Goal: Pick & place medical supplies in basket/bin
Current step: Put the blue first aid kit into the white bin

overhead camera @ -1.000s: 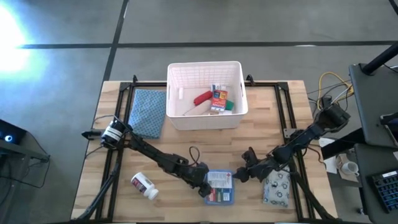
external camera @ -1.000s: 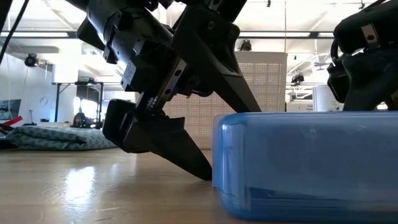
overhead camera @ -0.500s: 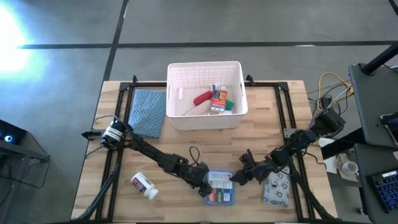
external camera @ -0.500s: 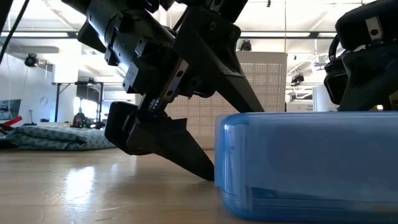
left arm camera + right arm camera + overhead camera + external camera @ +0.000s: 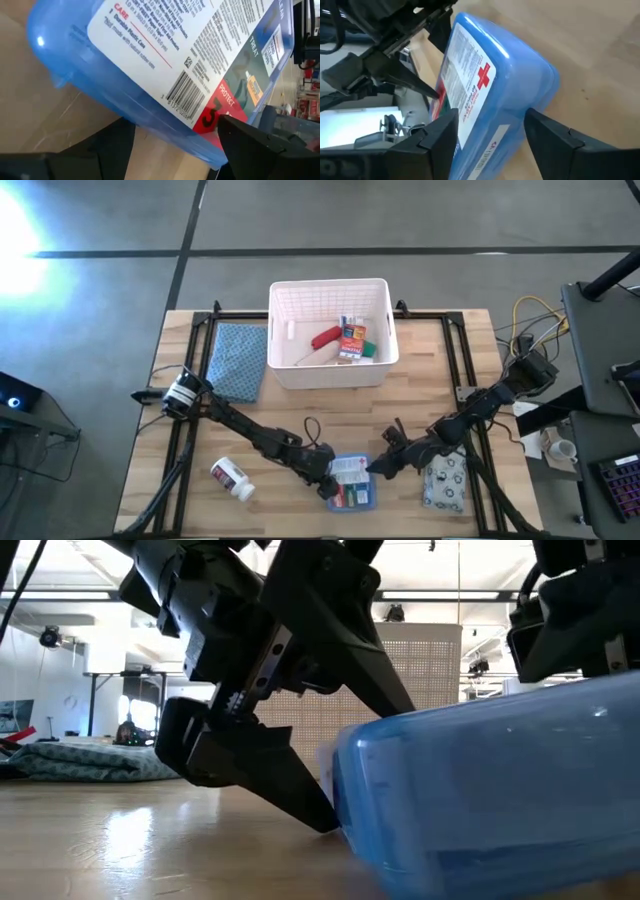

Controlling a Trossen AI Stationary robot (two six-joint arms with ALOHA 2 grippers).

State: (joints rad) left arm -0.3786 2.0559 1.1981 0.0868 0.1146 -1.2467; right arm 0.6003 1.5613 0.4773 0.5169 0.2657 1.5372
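Observation:
The flat blue pack point(image 5: 352, 482) lies near the table's near edge, tipped up on its right side in the low view point(image 5: 490, 790). My right gripper point(image 5: 381, 465) comes from the right and is shut on its right end. My left gripper point(image 5: 325, 477) is open at the pack's left edge, its fingers spread wide below that edge in the left wrist view point(image 5: 175, 125). The white basket point(image 5: 278, 330) stands at the far side and holds the red tube point(image 5: 325, 338) and small boxes point(image 5: 352, 340). The white pill bottle point(image 5: 232, 477) and the patterned pouch point(image 5: 445, 483) lie on the table. My left gripper has one fingertip point(image 5: 318, 818) against the pack's left edge point(image 5: 340, 825) at table level, slanting down from the left; the other finger stands free above it. My right gripper pinches the pack's right end point(image 5: 520, 100) across its thickness, one finger on the labelled top face and one under it, coming level from the table's right. That end is lifted, and the pack's left edge rests on the table.
A blue textured cloth point(image 5: 238, 360) lies left of the basket. A black frame point(image 5: 455, 370) runs along the table's sides. Bare wood lies between the basket and the pack. Cables and equipment stand beyond the table's right edge.
My right gripper has moved toward the table's left and near edge onto the pack's right end and then risen. The pack has tipped: its right side has lifted off the table, while its left edge has stayed down by my left gripper.

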